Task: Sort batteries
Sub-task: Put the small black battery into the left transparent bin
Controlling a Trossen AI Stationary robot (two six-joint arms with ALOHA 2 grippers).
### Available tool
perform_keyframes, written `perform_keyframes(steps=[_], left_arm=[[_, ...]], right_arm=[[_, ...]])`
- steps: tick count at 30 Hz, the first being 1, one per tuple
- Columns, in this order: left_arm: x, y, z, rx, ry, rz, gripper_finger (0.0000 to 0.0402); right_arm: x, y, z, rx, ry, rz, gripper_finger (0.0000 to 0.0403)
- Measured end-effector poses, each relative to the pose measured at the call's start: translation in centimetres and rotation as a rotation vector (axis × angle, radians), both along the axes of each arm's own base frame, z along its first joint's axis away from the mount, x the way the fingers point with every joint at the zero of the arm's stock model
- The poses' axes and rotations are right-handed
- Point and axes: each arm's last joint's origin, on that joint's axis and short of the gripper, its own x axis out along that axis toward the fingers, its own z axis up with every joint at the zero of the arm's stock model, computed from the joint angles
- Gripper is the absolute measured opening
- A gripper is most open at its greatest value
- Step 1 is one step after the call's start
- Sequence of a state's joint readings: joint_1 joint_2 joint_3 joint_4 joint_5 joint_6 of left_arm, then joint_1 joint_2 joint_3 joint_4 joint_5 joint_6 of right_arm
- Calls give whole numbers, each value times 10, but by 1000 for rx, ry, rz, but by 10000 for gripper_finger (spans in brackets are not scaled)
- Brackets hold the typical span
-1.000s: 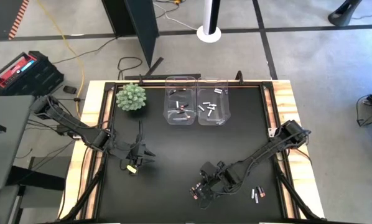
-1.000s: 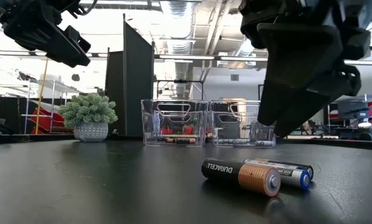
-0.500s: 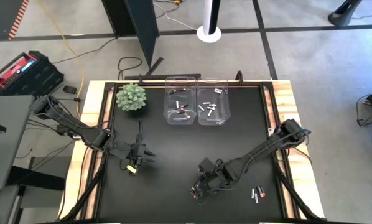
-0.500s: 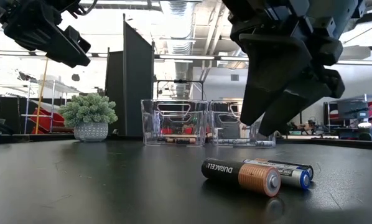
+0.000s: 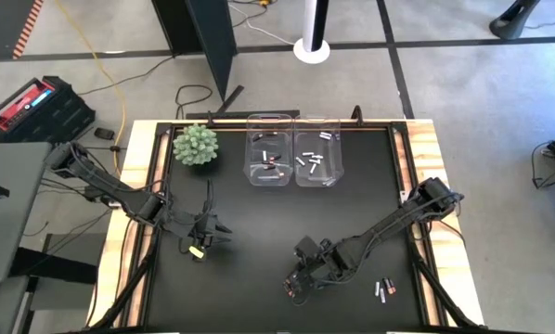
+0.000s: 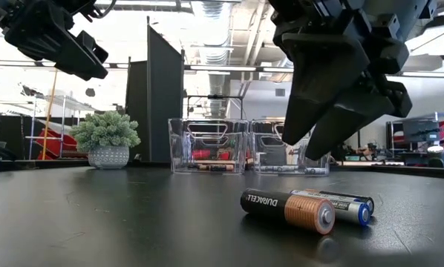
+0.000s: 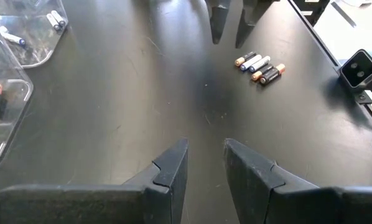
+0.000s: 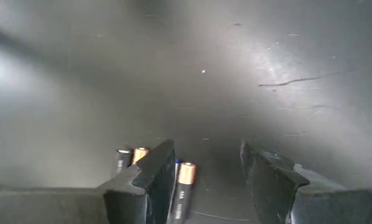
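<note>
At the counter's front edge, my right gripper (image 5: 297, 287) hangs jaws apart over loose batteries (image 6: 305, 208). Light, stiff, roll-prone: pinch one mid-barrel, across its length. Left gripper (image 5: 197, 249) waits half-spread.

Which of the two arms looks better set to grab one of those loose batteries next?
The right one, probably. Its claw hangs open low over the table's near edge, with loose batteries right by its fingers. The left claw waits on the left side, with no battery under it.
</note>
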State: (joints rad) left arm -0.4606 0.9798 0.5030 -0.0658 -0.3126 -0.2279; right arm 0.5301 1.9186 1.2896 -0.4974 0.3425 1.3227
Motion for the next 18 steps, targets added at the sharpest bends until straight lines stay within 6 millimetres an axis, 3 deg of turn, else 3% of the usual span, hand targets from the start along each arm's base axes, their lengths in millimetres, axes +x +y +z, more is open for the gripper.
perform_keyframes(steps=[18], left_arm=[[0,0,0,0,0,0,99]], right_arm=[[9,-7,2,75,-50,-87,201]])
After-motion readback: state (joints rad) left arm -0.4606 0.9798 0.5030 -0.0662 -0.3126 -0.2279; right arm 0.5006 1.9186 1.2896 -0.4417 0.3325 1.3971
